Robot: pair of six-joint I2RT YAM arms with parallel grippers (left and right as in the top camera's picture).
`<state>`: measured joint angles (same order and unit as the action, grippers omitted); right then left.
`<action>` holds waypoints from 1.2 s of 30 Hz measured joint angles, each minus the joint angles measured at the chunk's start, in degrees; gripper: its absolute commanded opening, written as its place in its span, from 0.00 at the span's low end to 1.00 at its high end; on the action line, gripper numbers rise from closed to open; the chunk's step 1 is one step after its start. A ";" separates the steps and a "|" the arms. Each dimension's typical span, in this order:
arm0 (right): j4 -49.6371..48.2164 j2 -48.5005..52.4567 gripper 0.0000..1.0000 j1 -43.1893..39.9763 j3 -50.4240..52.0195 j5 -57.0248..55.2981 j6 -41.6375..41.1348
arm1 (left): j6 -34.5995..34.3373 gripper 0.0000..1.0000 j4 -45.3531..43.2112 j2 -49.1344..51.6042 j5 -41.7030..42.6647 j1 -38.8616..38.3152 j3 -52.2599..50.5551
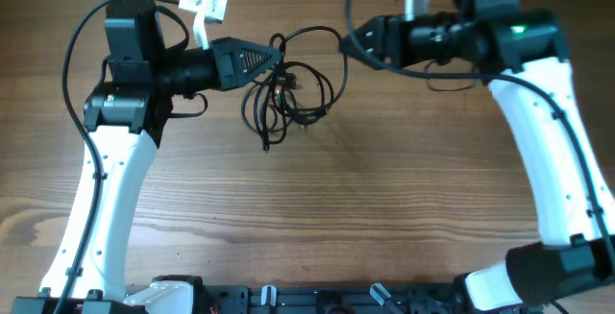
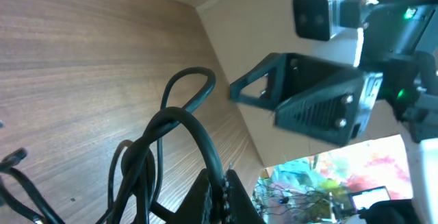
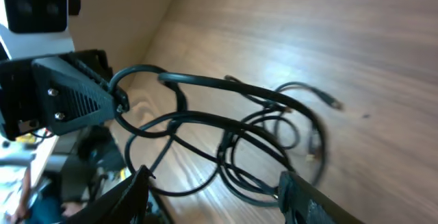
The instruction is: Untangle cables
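A white-mounted wrist camera showed at the upper left of the overhead frame, just behind the left end effector (image 1: 276,57), above the wooden desk (image 1: 336,208). That end effector was pressed together on a strand of the cables (image 1: 293,91), whose knotted bundle lay upper centre, spilling below its tip. The right end effector (image 1: 347,43), fingers spread, stood at the upper right, just beside the bundle's outer loop, gripping nothing
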<state>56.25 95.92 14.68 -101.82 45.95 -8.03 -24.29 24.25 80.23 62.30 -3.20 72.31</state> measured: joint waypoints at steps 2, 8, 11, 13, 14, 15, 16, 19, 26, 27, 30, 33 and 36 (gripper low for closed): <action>-2.93 1.03 0.63 1.70 0.02 -0.33 -1.77 | -1.73 0.04 0.33 0.00 0.09 0.00 0.02; -10.19 1.66 0.80 6.49 0.04 -8.22 -20.04 | -5.55 0.04 3.21 0.00 0.15 -0.39 0.09; -12.90 2.16 0.80 8.61 0.07 -11.28 -27.61 | -6.03 0.04 3.23 0.00 -0.83 -1.73 0.11; -13.11 3.65 0.78 9.60 0.07 -12.00 -30.82 | -6.10 0.04 3.26 0.00 -1.79 -2.47 0.11; -13.31 4.87 0.77 9.97 0.07 -12.15 -32.06 | -6.10 0.04 3.26 0.00 -2.19 -2.73 0.11; -13.88 6.73 0.74 10.21 0.07 -12.20 -33.40 | -6.10 0.04 3.23 0.00 -2.51 -2.89 0.13; -14.32 7.89 0.70 10.25 0.07 -12.17 -34.14 | -6.10 0.04 3.26 0.00 -2.69 -2.91 0.13; -15.85 11.56 0.38 10.25 0.11 -10.97 -35.82 | -6.12 0.04 3.61 0.00 -4.02 -2.91 0.15; -17.40 11.87 0.04 9.75 0.09 -6.86 -35.36 | -4.96 0.04 11.54 0.00 -13.84 -3.45 0.44; -17.55 11.87 0.04 9.18 0.09 -5.75 -34.95 | -4.44 0.04 13.86 -0.02 -16.13 -3.48 0.63; -17.51 11.56 0.04 6.69 0.11 -0.39 -32.92 | -3.19 0.04 18.21 -0.04 -23.71 -3.63 0.94; -17.25 10.34 0.05 4.61 0.48 4.31 -31.69 | -2.75 0.04 19.50 -0.28 -28.20 -4.04 1.36; -16.90 7.76 0.05 1.09 0.61 9.90 -30.03 | -2.58 0.04 19.71 -0.90 -30.97 -4.57 2.19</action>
<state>39.35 103.68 15.77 -101.21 55.86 -38.06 -26.87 43.97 79.33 31.33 -7.77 74.50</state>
